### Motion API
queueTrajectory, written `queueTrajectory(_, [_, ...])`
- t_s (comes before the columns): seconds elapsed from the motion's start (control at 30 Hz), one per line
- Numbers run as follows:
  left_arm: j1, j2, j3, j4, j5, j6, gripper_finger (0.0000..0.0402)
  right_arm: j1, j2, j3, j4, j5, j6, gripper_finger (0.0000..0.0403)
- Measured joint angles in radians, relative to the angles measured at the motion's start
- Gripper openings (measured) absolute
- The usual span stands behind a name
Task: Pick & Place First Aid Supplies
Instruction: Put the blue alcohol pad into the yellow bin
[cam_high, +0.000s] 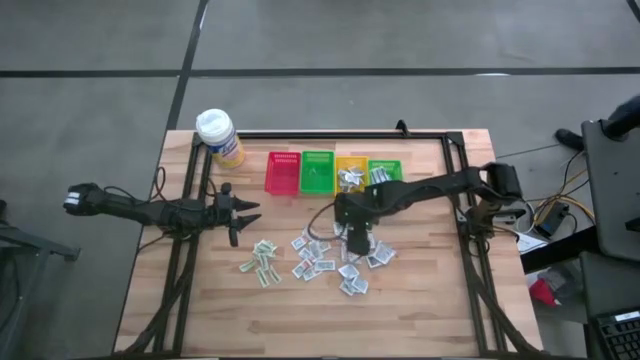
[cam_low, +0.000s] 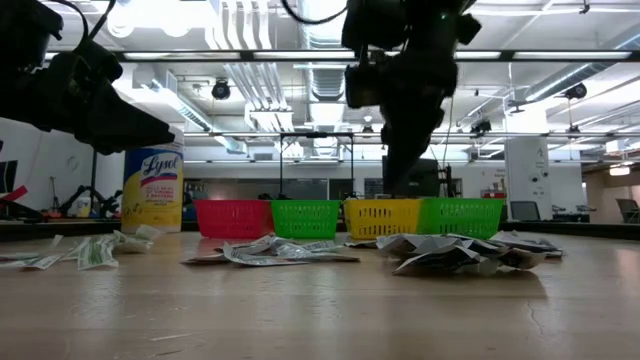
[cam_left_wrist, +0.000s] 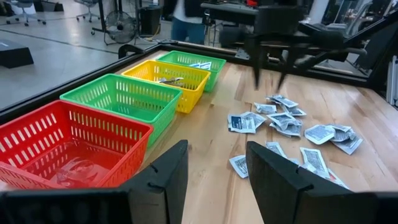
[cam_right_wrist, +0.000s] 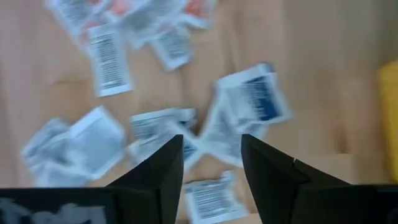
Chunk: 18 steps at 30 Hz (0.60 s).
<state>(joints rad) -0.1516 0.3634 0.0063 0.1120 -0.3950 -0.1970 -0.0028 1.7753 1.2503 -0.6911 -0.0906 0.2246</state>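
High view: packets lying scattered, both claws empty

High view is showing the first aid packets (cam_high: 320, 262) spreading across the middle of the wooden surface (cam_high: 420, 310), in front of the basket row, with a smaller greenish cluster off toward the left arm's side. Right wrist view is giving what that one is not: white paper rectangles (cam_right_wrist: 249, 102) with blue or grey print, overlapping and crumpled. Left wrist view is revealing a few packets already lying inside the yellow basket (cam_left_wrist: 165, 78) and the far green basket (cam_left_wrist: 193, 62), while the red basket (cam_left_wrist: 68, 146) and near green basket (cam_left_wrist: 121, 102) are holding none. The right claw (cam_high: 358, 243) is hanging over the pile, fingers parted, gripping nothing. The left claw (cam_high: 243, 212) is waiting parted and empty near the yellow bottle (cam_high: 220, 138).
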Motion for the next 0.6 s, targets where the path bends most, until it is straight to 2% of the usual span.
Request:
queueTrajectory(0.23, [0.000, 0.000, 0.000, 0.000, 0.000, -0.003, 0.0158, -0.071, 0.029, 0.000, 0.026, 0.014, -0.032, 0.0159])
queueTrajectory(0.6, [0.000, 0.000, 0.000, 0.000, 0.000, -0.011, 0.0158, -0.078, 0.124, 0.018, 0.054, 0.034, -0.123, 0.0154])
